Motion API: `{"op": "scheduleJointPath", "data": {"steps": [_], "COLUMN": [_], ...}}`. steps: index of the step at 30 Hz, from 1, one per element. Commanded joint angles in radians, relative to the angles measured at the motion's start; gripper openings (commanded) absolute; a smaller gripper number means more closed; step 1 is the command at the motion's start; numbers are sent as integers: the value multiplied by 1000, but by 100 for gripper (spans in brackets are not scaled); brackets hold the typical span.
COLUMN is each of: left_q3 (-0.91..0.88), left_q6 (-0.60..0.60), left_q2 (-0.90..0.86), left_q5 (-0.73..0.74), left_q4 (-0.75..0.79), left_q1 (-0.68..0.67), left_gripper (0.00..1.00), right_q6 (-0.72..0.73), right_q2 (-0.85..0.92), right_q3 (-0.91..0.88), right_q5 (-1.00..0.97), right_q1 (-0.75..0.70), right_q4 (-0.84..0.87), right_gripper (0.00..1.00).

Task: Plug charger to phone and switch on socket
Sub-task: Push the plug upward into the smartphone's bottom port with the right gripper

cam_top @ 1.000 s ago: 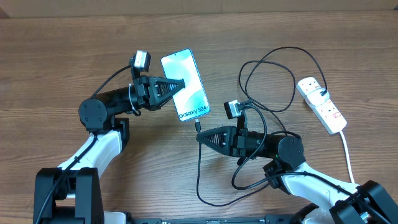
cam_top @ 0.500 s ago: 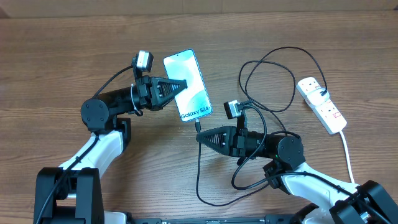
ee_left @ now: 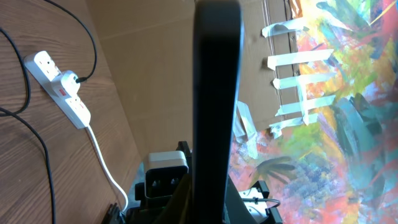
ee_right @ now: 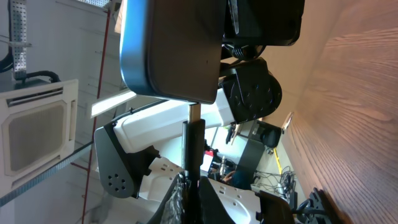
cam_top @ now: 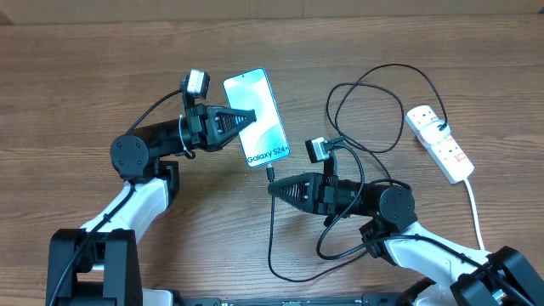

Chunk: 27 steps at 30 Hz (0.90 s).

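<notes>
Right now my left gripper (cam_top: pixel 247 114) is clamped on the left long edge of the Galaxy S24 phone (cam_top: pixel 257 119), reaching in from the phone's 9 o'clock. The phone lies up toward 11 o'clock from the table (cam_top: pixel 68 76) centre, screen facing the overhead camera and its lettered end pointing to about 5 o'clock. From my left wrist camera I see it only edge-on, as a dark upright bar. My right gripper (cam_top: pixel 274 187) sits just off the phone's lower end, at its 5 o'clock, and its fingers (ee_right: pixel 180 199) are pinched on the black charger cable (cam_top: pixel 272 229) right behind the connector tip (cam_top: pixel 270 171). In my right wrist view that tip stands straight up and meets the phone's bottom edge, but I cannot tell whether it is seated in the port. Behind my right fingers the cable drops toward 6 o'clock, loops under my right arm, and curls back up in wide coils toward 2 o'clock. It ends at a plug (cam_top: pixel 431 127) in the white power strip (cam_top: pixel 442 144), which lies well apart at the phone's 3 o'clock. The strip's red switches (ee_left: pixel 62 94) are too small to read. Its thick white cord (cam_top: pixel 473 204) trails off toward 5 o'clock.
</notes>
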<state>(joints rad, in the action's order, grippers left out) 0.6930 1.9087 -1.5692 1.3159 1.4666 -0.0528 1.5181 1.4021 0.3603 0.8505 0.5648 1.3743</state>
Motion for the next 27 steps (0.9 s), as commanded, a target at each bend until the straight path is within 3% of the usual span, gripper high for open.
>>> {"op": "scheduleJointPath", "data": {"steps": [1, 27], "left_q3": [24, 24], "left_q6": [-24, -47], "left_q2": [0, 0], "left_q5": [20, 55], "left_q4": [13, 13], "left_q1": [-6, -6], "left_gripper": [4, 4], "right_q6": [0, -3], "right_q2": [8, 8], "right_q3": [2, 2], "right_q5": [-13, -3], "right_q1": [3, -16], "right_q4": [6, 9], "right_gripper": [4, 4]}}
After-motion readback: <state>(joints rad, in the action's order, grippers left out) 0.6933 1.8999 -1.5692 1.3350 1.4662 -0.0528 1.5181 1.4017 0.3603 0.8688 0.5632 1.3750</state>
